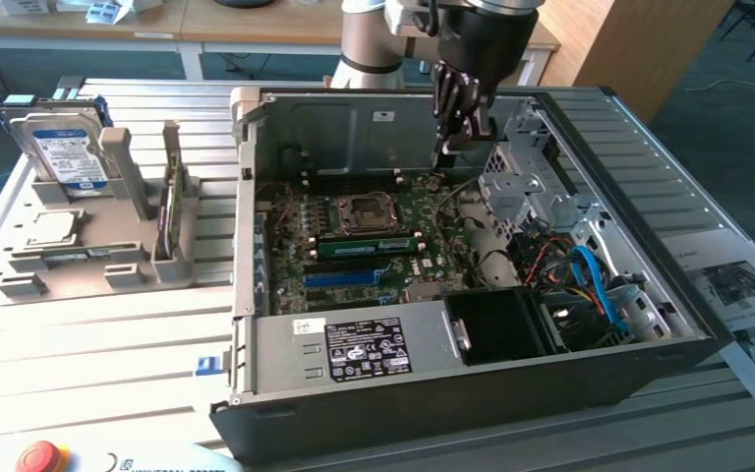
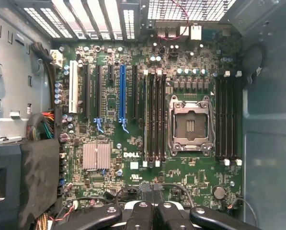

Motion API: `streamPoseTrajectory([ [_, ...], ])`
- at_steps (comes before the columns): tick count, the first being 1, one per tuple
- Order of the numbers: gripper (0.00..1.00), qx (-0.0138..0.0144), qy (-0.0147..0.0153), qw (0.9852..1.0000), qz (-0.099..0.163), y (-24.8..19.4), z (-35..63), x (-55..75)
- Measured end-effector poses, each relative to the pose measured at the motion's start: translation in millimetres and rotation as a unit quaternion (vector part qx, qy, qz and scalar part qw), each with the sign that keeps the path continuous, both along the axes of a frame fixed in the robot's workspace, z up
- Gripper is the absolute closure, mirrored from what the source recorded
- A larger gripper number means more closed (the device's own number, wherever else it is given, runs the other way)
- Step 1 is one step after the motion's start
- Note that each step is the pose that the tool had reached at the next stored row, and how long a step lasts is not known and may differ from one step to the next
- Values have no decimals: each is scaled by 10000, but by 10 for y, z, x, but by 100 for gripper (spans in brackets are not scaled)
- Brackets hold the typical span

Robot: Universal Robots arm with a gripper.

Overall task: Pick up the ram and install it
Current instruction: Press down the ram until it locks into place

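Claw (image 1: 463,126) pinched shut, holding nothing, hanging over open computer case (image 1: 509,393) near its rear wall. Wrist view: fingertips (image 2: 142,216) pressed together above motherboard (image 2: 190,165). Ram (image 1: 367,246): green stick standing on edge just beside processor socket (image 1: 358,211), apparently seated in slot. Hard drive (image 1: 63,147) upright in grey holder (image 1: 89,261) on counter (image 1: 89,364).

A green motherboard (image 2: 190,182) is seen inside a grey case (image 2: 267,120). A processor socket (image 2: 190,125) is noted with its contact field exposed, flanked on both sides by black memory slots (image 2: 154,115). A blue expansion slot (image 2: 122,93), a white slot (image 2: 74,93) and a finned silver heatsink (image 2: 96,155) are recorded beyond. The gripper (image 2: 152,213) is seen over the board's edge, fingers pressed together, nothing between them.
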State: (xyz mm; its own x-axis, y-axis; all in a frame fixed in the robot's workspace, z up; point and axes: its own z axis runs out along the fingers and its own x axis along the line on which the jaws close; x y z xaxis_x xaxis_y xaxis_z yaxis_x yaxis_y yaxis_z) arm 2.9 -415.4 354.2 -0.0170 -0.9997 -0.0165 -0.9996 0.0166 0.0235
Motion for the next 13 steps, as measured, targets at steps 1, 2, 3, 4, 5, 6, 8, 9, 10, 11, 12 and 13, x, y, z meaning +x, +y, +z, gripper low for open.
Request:
streamPoseTrajectory([
  [1, 89, 0, 0, 10000, 0, 0, -8, 0],
  [2, 89, 1, 0, 10000, 0, 0, -18, 0],
  [3, 89, 0, -1, 10000, 0, 0, -31, 0],
  [4, 89, 0, -2, 10000, 0, 0, -43, 0],
  [5, 89, 1, -3, 10000, 0, 0, -57, 1],
  [6, 89, 1, -4, 10000, 1, 0, -72, 1],
  [8, 89, 1, -5, 10000, 0, 0, -105, 0],
  [9, 89, 1, -5, 10000, 0, 0, -119, 0],
  [10, 89, 0, -5, 10000, 0, 0, -131, 0],
  [11, 89, 1, -6, 10000, 0, 0, -144, 0],
  [12, 89, 0, -6, 10000, 0, 0, -158, 0],
  [13, 89, 0, -6, 10000, 0, 0, -172, 0],
])
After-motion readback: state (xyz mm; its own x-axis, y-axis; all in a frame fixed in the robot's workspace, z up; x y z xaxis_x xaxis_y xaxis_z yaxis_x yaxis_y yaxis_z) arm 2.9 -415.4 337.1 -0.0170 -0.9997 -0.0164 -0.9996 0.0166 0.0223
